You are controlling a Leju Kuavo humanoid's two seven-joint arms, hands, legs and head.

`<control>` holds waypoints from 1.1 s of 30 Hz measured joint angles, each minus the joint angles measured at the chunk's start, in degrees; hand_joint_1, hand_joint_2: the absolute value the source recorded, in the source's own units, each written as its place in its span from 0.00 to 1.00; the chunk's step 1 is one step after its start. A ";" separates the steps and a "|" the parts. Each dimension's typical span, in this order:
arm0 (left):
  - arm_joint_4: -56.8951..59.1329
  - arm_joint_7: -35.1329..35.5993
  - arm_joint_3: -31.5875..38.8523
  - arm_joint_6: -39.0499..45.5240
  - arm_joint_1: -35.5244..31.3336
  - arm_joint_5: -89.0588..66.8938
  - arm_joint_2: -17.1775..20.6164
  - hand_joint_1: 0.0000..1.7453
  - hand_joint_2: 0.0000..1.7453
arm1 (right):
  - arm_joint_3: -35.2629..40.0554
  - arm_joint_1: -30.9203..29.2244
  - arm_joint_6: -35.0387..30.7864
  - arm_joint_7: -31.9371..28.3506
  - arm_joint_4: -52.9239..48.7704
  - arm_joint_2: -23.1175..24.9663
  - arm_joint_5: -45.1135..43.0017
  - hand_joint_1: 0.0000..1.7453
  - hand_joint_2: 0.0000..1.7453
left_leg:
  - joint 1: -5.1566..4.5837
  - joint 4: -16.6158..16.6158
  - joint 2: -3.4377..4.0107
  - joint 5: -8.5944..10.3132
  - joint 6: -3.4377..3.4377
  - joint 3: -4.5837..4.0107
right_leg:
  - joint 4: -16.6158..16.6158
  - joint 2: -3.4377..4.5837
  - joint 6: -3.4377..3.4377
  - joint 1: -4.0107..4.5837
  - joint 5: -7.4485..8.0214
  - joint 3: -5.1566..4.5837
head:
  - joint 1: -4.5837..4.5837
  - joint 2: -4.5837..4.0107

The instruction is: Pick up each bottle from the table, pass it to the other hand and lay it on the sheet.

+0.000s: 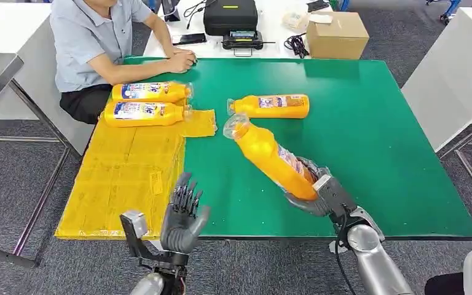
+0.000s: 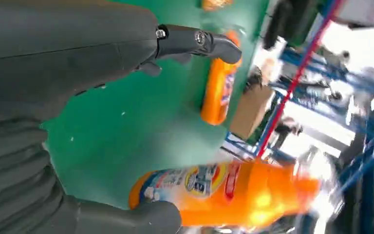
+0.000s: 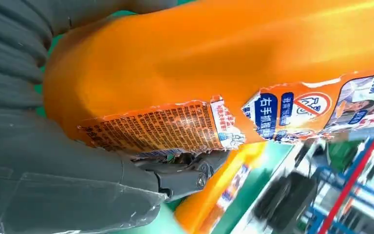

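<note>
Right hand (image 1: 318,195) gripping tilted orange bottle (image 1: 269,155) by its base, left hand (image 1: 182,215) empty, fingers spread, well apart from bottle

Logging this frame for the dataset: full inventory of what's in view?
held bottle: 1, orange, tilted above the table in the right hand
lying bottle: 1, orange, on the green table
sheet bottles: 2, orange, on the sheet's far end
sheet: 1, yellow, table's left side
table: 1, green top
cardboard box: 1, brown, far white table
black case: 1, beside the box
person: 1, grey shirt, seated at far left
left hand: open, raised near the sheet
right hand: grips the held bottle's base
</note>
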 measured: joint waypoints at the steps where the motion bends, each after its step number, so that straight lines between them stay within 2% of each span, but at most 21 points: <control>1: 0.82 -0.37 -0.69 -0.06 -0.58 -1.93 0.00 0.00 1.00 | 0.55 -0.03 0.55 -0.29 0.09 0.09 0.22 1.00 1.00 | 0.00 0.00 0.01 0.00 0.00 0.00 | 0.00 0.01 0.00 0.00 0.00 0.00 | 0.00 0.00; 8: 5.68 -3.48 -3.06 1.22 -4.77 -10.42 -0.68 0.00 1.00 | 5.75 -1.76 3.55 -1.45 2.19 0.52 1.05 1.00 1.00 | 0.00 0.00 -0.02 0.01 0.00 -0.02 | 0.00 -0.01 0.00 0.00 0.01 0.00 | 0.00 0.00; 21: 11.10 -2.23 -3.36 2.91 -7.48 -14.81 -1.73 0.00 1.00 | 10.58 -3.41 4.51 -2.28 6.06 -0.02 1.62 1.00 1.00 | 0.00 0.00 -0.02 0.01 0.00 -0.02 | 0.00 0.00 0.00 0.00 0.01 -0.02 | 0.00 0.00; 33: 12.28 0.99 -2.86 -5.49 -9.09 -7.77 -2.80 0.00 1.00 | 14.53 -5.66 5.97 -4.31 8.00 -0.09 1.84 1.00 1.00 | 0.00 0.00 0.00 0.01 0.00 -0.03 | 0.01 0.01 0.01 0.00 0.01 -0.01 | 0.00 0.00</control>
